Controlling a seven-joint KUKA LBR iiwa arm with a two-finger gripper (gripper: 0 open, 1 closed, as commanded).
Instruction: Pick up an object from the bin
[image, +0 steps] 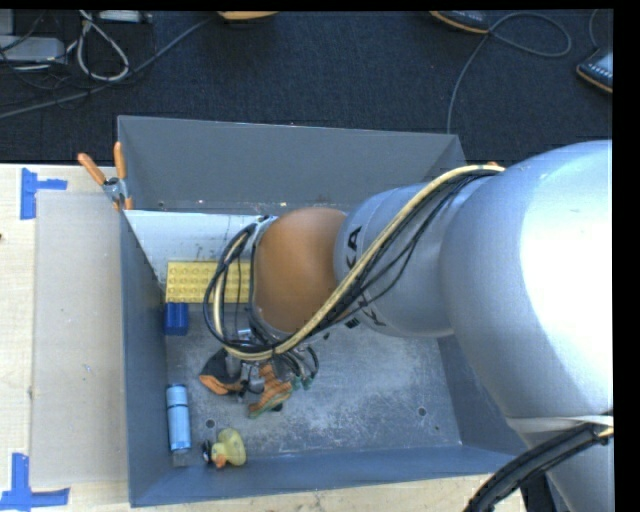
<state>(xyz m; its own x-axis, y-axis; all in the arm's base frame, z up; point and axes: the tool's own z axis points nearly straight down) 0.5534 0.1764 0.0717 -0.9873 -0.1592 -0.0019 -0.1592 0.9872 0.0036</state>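
The arm (520, 290) reaches deep into the grey bin (290, 150), and its orange cover (295, 265) and looped cables (214, 300) hang low over the middle-left of the floor. The jaws sit beneath that cover, their two fingers showing as orange and dark pieces (262, 398). One orange fingertip (214, 383) pokes out to the left. The tips show below the cables, set apart from each other, but I cannot tell whether anything is between them.

The other things lie apart from this spot. A yellow studded plate (195, 283) rests against the sloping back wall, with a small blue block (176, 319) just in front of it. A blue-and-grey cylinder (178, 418) lies along the left wall, and a yellow rubber duck (229, 448) sits near the front left corner.

As a judgement, the approach looks done: the tool is down at floor level. Nothing is visibly lifted clear of the floor, so the pick itself cannot be counted as made, and securing an object and raising it out of the bin remain
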